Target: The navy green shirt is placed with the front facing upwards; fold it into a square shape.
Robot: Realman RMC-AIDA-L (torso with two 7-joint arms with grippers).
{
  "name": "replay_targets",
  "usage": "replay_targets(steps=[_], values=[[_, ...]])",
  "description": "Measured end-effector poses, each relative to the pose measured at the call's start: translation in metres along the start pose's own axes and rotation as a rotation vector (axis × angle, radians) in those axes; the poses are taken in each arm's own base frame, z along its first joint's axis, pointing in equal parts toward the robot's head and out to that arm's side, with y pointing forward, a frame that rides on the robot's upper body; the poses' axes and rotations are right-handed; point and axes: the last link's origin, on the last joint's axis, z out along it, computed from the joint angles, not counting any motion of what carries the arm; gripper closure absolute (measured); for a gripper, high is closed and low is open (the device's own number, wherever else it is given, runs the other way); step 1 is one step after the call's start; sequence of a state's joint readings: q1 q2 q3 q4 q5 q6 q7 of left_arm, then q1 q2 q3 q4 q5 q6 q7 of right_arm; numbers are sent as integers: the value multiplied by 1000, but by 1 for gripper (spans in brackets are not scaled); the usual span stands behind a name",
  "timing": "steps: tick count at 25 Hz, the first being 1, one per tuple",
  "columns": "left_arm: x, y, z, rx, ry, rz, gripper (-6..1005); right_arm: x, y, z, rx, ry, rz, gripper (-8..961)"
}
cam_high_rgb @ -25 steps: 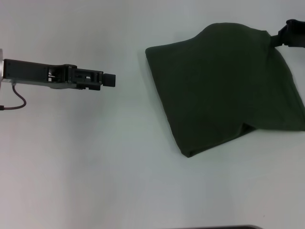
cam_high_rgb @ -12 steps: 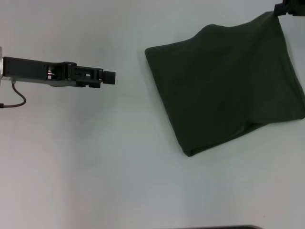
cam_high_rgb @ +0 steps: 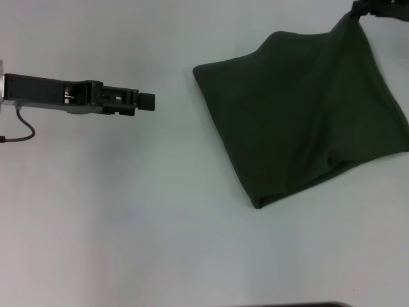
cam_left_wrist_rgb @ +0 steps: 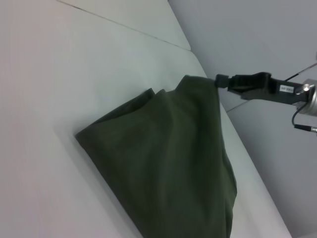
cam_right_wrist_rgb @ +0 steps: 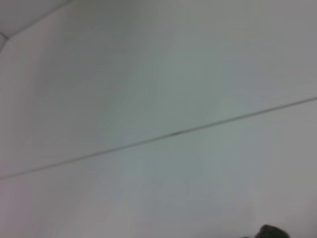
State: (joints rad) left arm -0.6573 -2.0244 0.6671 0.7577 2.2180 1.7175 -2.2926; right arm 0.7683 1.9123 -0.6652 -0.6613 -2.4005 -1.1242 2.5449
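Right gripper [cam_high_rgb: 359, 9] pinching far corner of navy green shirt [cam_high_rgb: 300, 121], now hoisted higher, tenting the cloth on white table [cam_high_rgb: 128, 211]: fold unfinished. Left gripper [cam_high_rgb: 147, 102] idle, jaws pressed together.

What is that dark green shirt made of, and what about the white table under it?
The navy green shirt looks like soft, matte knit cloth, probably cotton: it drapes and creases where the right gripper pinches its corner. The table looks like a smooth, hard white surface, maybe laminate or painted board; its material is uncertain. The left gripper sits apart, idle.
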Motion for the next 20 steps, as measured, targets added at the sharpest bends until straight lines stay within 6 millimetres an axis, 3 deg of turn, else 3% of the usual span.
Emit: replay_targets(steps=[3, 9, 14, 20], values=[[-1, -1, -1, 1, 2, -3, 217, 5, 1, 7, 11, 25, -12, 938], [-2, -1, -1, 3, 0, -4, 216, 8, -1, 9, 26, 39, -13, 816], [3, 3, 4, -4, -14, 29, 216, 7, -5, 2, 18, 54, -2, 580], [14, 13, 25, 3, -66, 73, 215, 4, 4, -12, -36, 138, -19, 457]])
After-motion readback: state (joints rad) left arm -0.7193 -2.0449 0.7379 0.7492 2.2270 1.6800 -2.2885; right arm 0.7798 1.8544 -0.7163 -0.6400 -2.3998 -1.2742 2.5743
